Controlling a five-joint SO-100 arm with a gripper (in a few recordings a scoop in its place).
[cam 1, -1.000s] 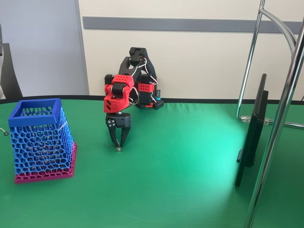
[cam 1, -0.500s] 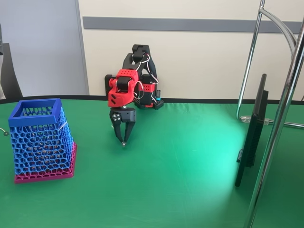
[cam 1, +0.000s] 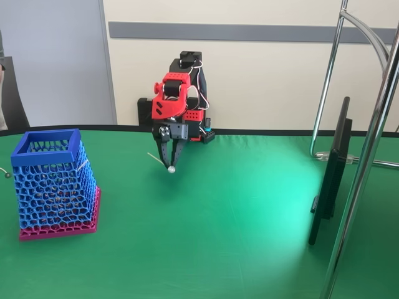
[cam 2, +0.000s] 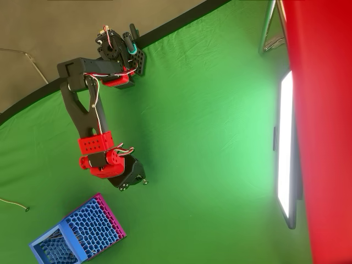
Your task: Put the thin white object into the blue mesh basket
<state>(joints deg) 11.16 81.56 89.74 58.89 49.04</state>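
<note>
Green cloth table (cam 1: 249, 237) under a cream wall with a grey strip, and I'm looking at my one arm (cam 1: 177, 103), red and black, standing at the far edge.

The thin white object (cam 1: 160, 162) is up off the cloth: in the fixed view I see it pinched between the gripper (cam 1: 171, 166) tips, knob at the lower end by the fingertips, the stem slanting up to the left. Jaws drawn in tight on it, pointing down. In the overhead view the gripper (cam 2: 135, 181) sits above bare green, and the stick is too small there for me to make out.

One blue mesh basket (cam 1: 53, 180), well off to the left in the fixed view, upright on its magenta base, solid blue rim on top. A pale sliver leans at its right wall; I can't tell whether it's inside or outside. From above, the basket (cam 2: 82, 234) is near the gripper, apart from it.

One small grey stub (cam 1: 5, 174) pokes in at the left edge. A chrome stand (cam 1: 365, 156) and a dark panel (cam 1: 330, 174) are on the right.
</note>
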